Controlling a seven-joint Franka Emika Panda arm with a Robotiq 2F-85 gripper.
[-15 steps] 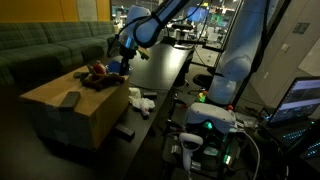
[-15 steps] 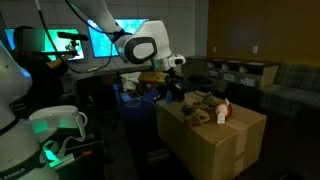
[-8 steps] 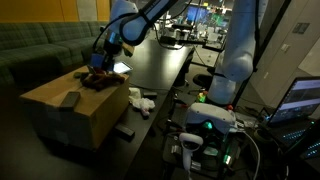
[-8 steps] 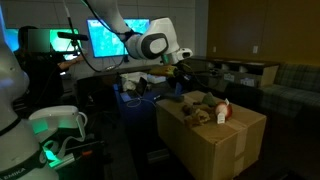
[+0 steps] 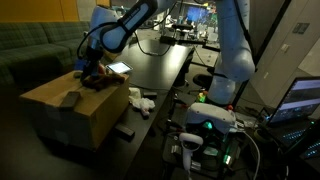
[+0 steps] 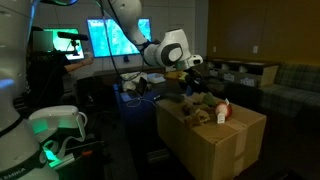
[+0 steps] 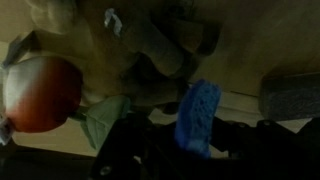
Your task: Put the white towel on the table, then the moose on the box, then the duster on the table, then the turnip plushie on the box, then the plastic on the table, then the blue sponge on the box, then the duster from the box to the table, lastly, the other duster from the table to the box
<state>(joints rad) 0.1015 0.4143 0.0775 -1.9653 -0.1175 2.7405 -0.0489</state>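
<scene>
My gripper [image 5: 90,66] is shut on the blue sponge [image 7: 197,115] and holds it above the far end of the cardboard box [image 5: 70,120]. In the wrist view the red turnip plushie [image 7: 42,92] with green leaves lies at the left. The tan moose [image 7: 140,40] lies above the middle and a grey duster [image 7: 290,95] lies at the right, all on the box top. In an exterior view the turnip plushie [image 6: 222,110] and the moose [image 6: 196,108] lie on the box [image 6: 215,145], with the gripper [image 6: 194,76] above its edge. The duster [image 5: 70,99] lies near the box's front.
The white towel [image 5: 141,101] lies on the dark table [image 5: 160,70] beside the box. A sofa [image 5: 40,45] stands behind the box. Electronics with green lights [image 5: 205,125] and a laptop [image 5: 300,100] stand at the table's near end.
My gripper has moved with the blue sponge further over the box, and it is at about the same height.
</scene>
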